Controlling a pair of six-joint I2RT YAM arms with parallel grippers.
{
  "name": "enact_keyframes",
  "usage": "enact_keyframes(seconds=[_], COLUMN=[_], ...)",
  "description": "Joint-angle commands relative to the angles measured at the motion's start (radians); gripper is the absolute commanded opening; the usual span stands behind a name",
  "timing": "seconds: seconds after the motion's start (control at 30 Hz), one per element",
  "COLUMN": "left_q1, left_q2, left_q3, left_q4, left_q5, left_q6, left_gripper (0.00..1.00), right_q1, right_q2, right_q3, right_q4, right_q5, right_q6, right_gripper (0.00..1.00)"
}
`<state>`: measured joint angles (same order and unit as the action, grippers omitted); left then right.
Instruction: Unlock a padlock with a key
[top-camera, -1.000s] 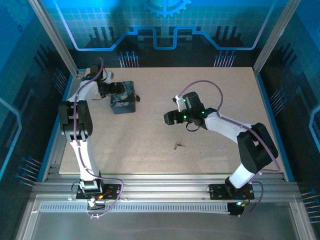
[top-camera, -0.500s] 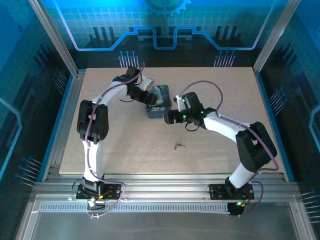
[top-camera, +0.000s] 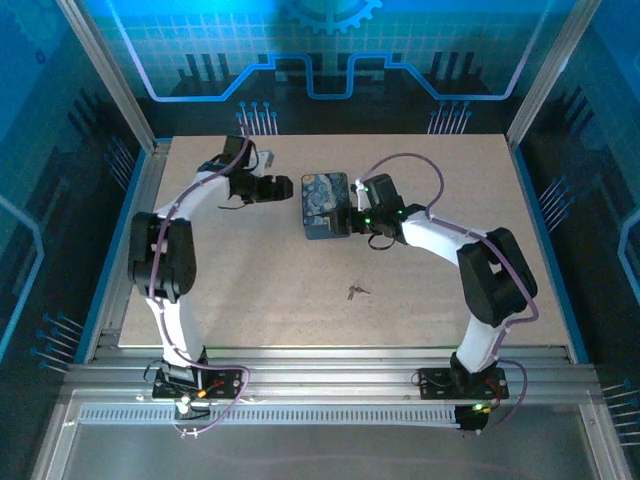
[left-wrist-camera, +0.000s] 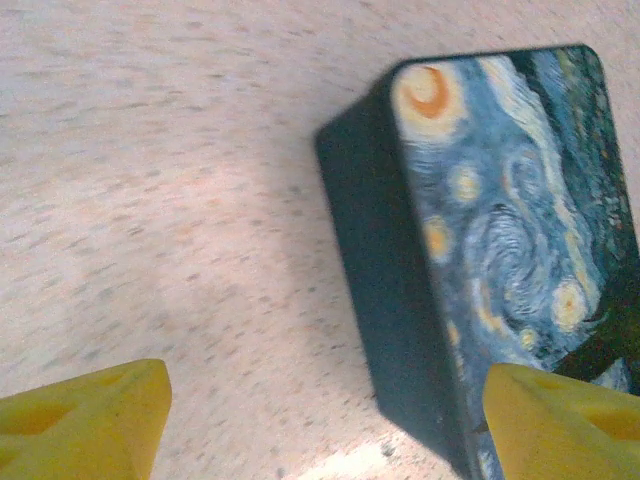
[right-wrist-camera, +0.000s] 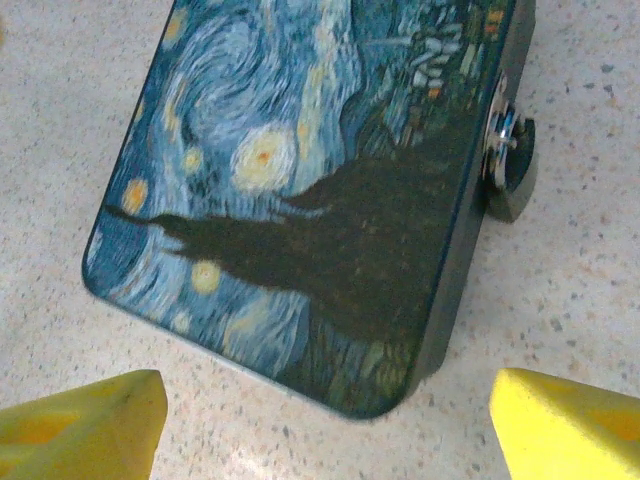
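Note:
The dark blue swirl-painted box (top-camera: 325, 205) lies flat in the middle of the table. The small dark padlock (right-wrist-camera: 510, 160) hangs from the metal hasp on the box's side wall, at the upper right of the right wrist view. The tiny key (top-camera: 355, 292) lies on the table nearer the arms, apart from both grippers. My left gripper (top-camera: 285, 187) (left-wrist-camera: 320, 430) is open just left of the box, and one yellow fingertip (left-wrist-camera: 560, 420) overlaps the box's (left-wrist-camera: 500, 250) edge. My right gripper (top-camera: 350, 215) (right-wrist-camera: 325, 440) is open at the box's (right-wrist-camera: 310, 180) right side, its near corner between the fingertips.
The speckled beige table (top-camera: 250, 290) is bordered by aluminium rails (top-camera: 330, 360) at the front and blue panels around. Open tabletop lies around the key and to the far right.
The box has travelled from the table's left to its middle with my left gripper, which has now let go and drawn back left. My right gripper has moved up against the box.

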<state>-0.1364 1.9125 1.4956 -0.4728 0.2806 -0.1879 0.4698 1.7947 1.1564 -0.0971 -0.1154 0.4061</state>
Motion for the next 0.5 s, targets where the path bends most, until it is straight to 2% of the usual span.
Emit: enact_keyframes(seconds=[0.0, 0.17, 0.3, 0.47], left_q1=[-0.014, -0.029, -0.046, -0.048], left_q2=[-0.083, -0.182, -0.248, -0.291], left_q3=[-0.075, -0.259, -0.331, -0.359], left_q4=[0.028, 0.089, 0.073, 0.057], left_q5=[-0.126, -0.169, -0.195, -0.214], left_q6=[-0.214, -0.362, -0.368, -0.369], left_gripper=[0.81, 0.79, 0.79, 0.79], right_q1=[-0.013, -0.018, -0.001, 0.079], right_q2=[0.066, 0.127, 0.144, 0.135], right_q3=[0.055, 0.101, 0.120, 0.113], right_q4=[0.014, 0.059, 0.063, 0.080], right_q5=[-0.037, -0.091, -0.145, -0.162], right_q6=[-0.040, -0.071, -0.088, -0.091], right_gripper=[0.85, 0.85, 0.79, 0.78])
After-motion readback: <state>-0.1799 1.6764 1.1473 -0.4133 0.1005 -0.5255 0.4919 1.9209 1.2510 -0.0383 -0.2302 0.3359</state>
